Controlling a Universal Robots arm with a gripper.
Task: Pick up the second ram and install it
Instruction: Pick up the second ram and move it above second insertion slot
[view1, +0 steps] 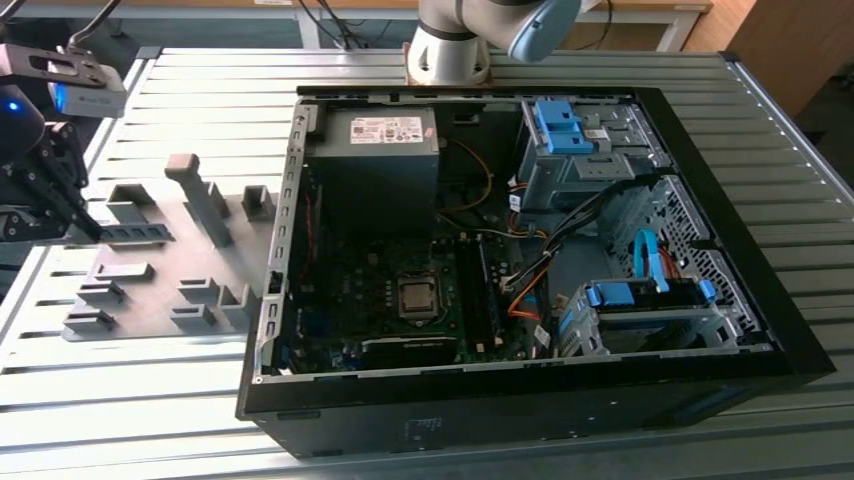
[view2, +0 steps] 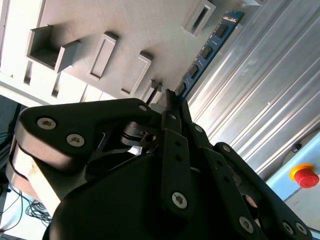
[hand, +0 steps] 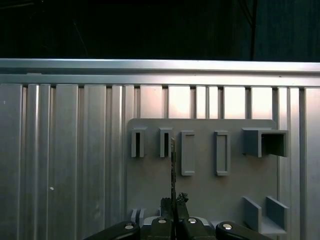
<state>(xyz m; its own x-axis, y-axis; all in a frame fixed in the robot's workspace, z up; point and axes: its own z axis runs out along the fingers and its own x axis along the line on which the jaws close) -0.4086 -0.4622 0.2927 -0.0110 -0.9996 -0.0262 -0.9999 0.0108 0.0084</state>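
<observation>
Second wrist view shows the claw (view2: 171, 99) with its two dark fingers (view2: 176, 150) drawn together to a narrow tip. As far as I can judge, they are closed on the near end of the second ram (view2: 207, 52). The blue strip starts right at the fingertips, so it needs no reaching for. Its long axis runs straight out from the tip, away from the claw's body. The broad face with its row of dark chips is turned toward this camera.

In the first wrist view the same strip (hand: 173, 165) is seen edge-on as a thin line. It rises from between the fingertips, which fits pads pressing on its two flat faces. There it runs between a narrow slot (hand: 165, 142) and a wider rectangular pocket (hand: 187, 152) of the grey fixture plate (hand: 150, 175). I cannot tell whether the ram rests in a holder on that plate or hangs just above it.

In the second wrist view the strip's far end points past another grey block (view2: 200, 17), along the line where the plate meets the ribbed metal tabletop (view2: 260, 90).

In the exterior view the claw sits at the exterior view's left, by the plate's left end. The open computer case (view1: 534, 410) and its motherboard (view1: 400, 290) lie well apart, toward the exterior view's right.
</observation>
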